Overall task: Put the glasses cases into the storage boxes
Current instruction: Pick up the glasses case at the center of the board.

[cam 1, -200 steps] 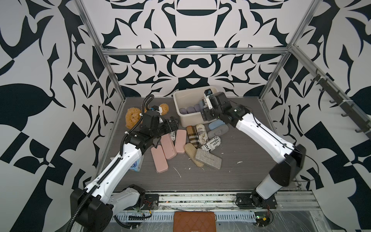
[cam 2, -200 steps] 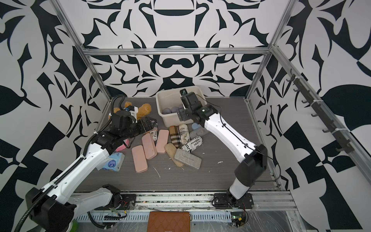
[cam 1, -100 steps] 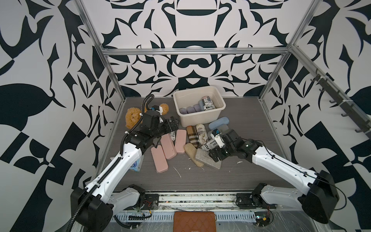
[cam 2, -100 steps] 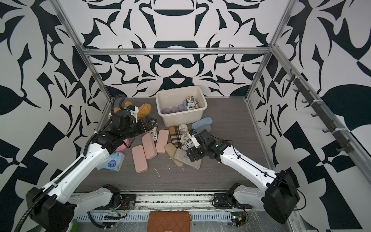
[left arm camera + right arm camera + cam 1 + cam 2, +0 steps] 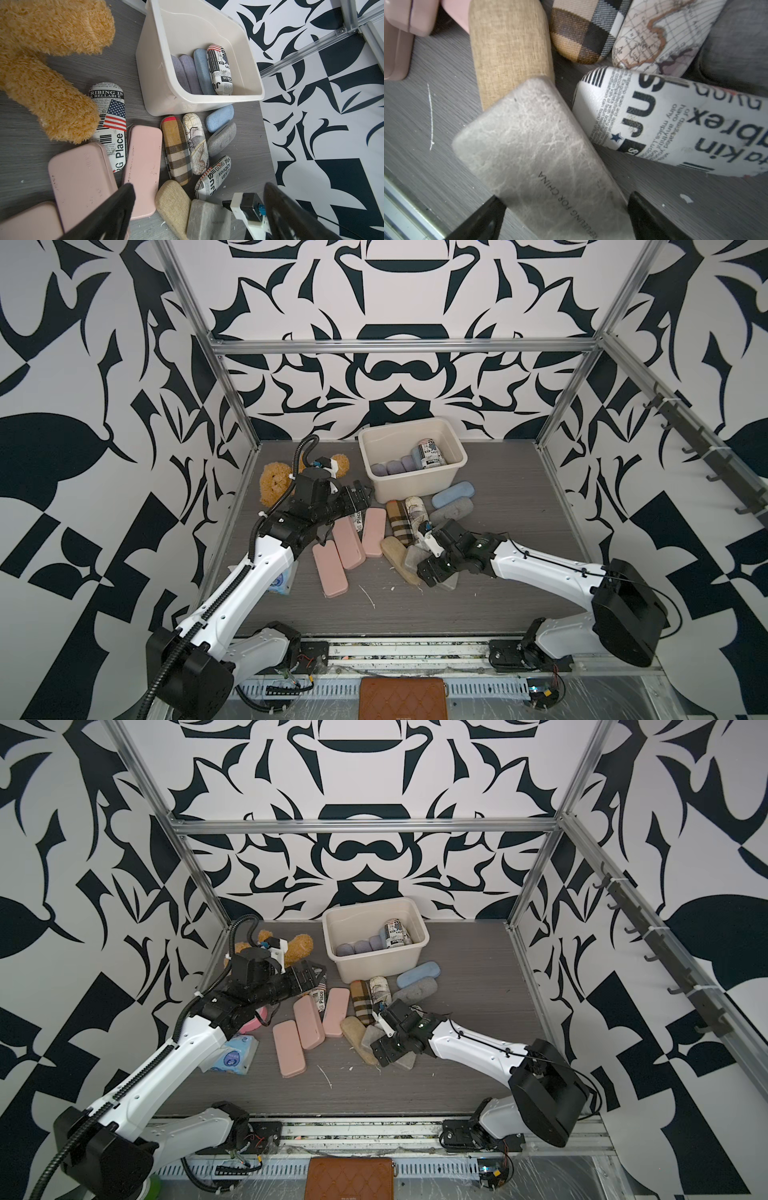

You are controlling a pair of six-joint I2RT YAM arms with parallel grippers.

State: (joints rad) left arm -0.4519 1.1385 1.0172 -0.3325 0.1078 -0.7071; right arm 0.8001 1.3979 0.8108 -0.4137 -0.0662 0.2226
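Right pincer swung from the tub down to the grey case, jaws wide either side, not clamped yet, so that's the next pickup. Left pincer hangs wide, empty.

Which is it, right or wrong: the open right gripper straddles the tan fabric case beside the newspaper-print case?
Wrong on the case. The right wrist view shows the open right gripper straddling the grey crackled-leather case, not the tan fabric case, beside the newspaper-print case.

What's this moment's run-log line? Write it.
left gripper: open, near pink cases | right gripper: open, astride grey case | tub: five cases inside
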